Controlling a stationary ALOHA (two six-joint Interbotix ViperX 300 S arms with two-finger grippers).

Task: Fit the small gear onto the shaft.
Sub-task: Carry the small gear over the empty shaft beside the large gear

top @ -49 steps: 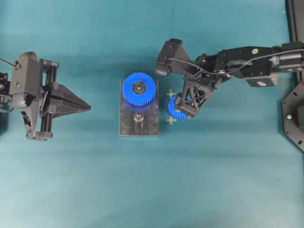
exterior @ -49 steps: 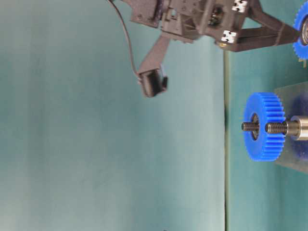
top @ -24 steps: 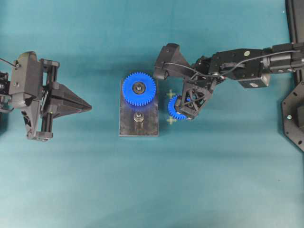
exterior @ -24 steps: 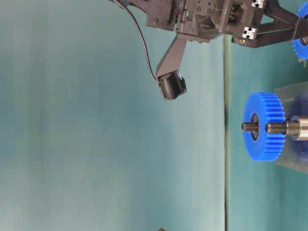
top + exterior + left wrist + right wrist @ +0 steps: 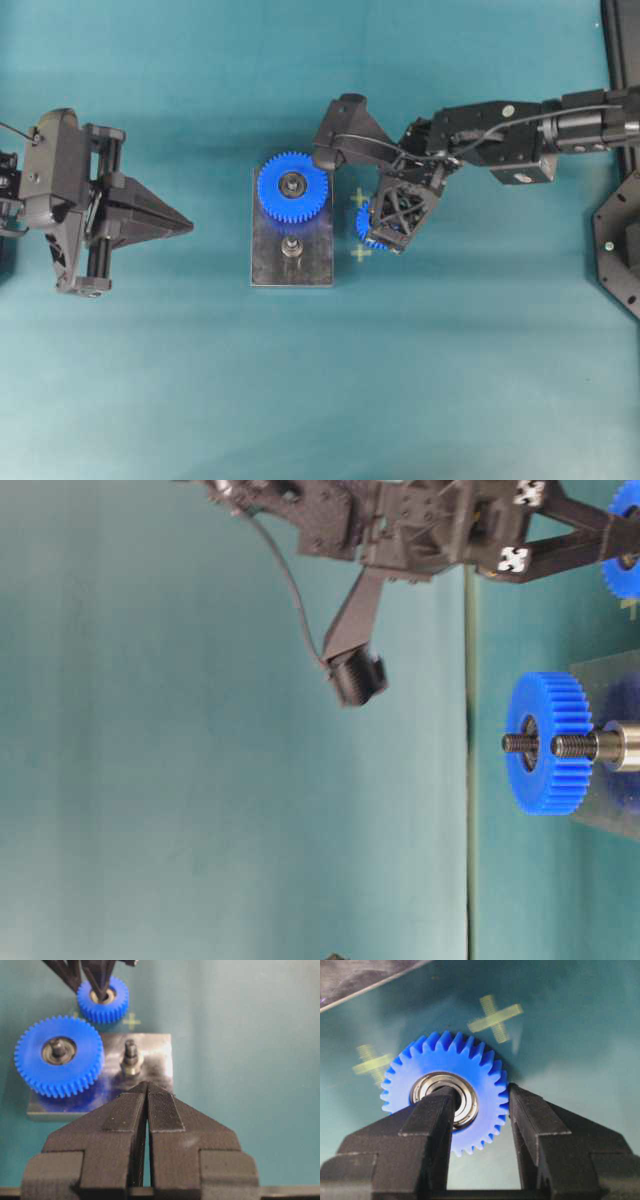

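small gear (image 5: pixel 366 228) mostly under right hand (image 5: pixel 392 238)

Larger gear (image 5: pixel 292 186) just beside shaft (image 5: pixel 291 246)

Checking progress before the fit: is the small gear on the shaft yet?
Not on. The small gear lies flat on the mat beside the plate; the shaft stands bare.

large blue gear (image 5: pixel 548 742) on grey plate (image 5: pixel 610 742), beside threaded shaft (image 5: pixel 585 745).
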